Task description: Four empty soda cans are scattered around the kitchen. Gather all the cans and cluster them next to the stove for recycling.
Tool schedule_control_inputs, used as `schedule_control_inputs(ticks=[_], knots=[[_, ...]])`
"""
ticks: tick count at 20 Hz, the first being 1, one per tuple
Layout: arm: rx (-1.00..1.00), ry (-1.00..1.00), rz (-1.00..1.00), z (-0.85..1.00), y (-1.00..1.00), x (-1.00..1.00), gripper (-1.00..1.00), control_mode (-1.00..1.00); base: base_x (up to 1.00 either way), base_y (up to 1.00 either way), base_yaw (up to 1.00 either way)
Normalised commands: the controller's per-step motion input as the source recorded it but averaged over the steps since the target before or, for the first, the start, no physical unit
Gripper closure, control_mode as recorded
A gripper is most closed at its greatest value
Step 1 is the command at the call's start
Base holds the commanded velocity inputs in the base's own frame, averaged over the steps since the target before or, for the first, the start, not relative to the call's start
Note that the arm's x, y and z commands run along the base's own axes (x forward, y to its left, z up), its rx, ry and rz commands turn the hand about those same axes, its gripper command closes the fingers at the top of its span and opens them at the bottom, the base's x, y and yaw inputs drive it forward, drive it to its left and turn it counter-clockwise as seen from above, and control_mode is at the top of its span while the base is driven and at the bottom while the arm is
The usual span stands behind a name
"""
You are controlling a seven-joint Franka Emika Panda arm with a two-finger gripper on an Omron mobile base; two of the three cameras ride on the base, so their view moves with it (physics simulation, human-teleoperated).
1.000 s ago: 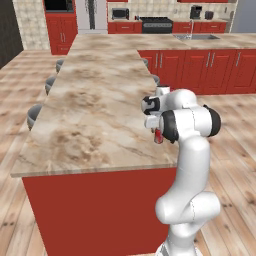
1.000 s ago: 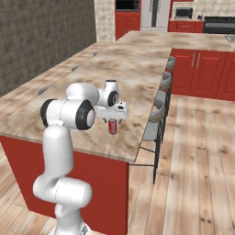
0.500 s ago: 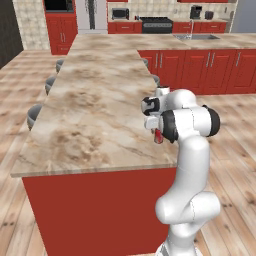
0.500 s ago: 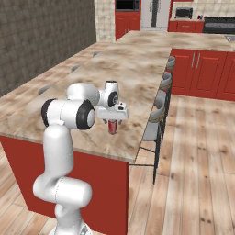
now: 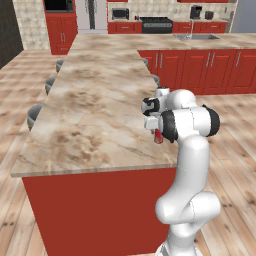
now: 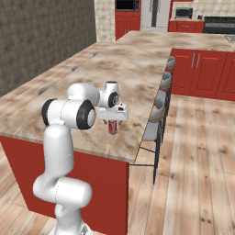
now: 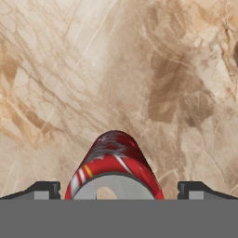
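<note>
Soda can (image 7: 113, 173) upright on the island counter (image 5: 95, 105), directly under my gripper (image 6: 113, 120), between its spread fingertips (image 7: 44, 189).

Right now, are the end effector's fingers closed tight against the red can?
No, in the hand view the fingers stand wide on either side of the red can, with counter showing in both gaps.

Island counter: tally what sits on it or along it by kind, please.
Red can: 1
Stools: 6
Total: 7
</note>
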Motion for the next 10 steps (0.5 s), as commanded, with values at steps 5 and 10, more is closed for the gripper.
schedule_control_inputs(ticks=[5,10], knots=[[0.0,0.01,0.0,-0.05,0.0,0.0,1.0,-1.0,0.0,0.0,0.0],[0.0,0.02,0.0,-0.01,0.0,0.0,1.0,-1.0,0.0,0.0,0.0]])
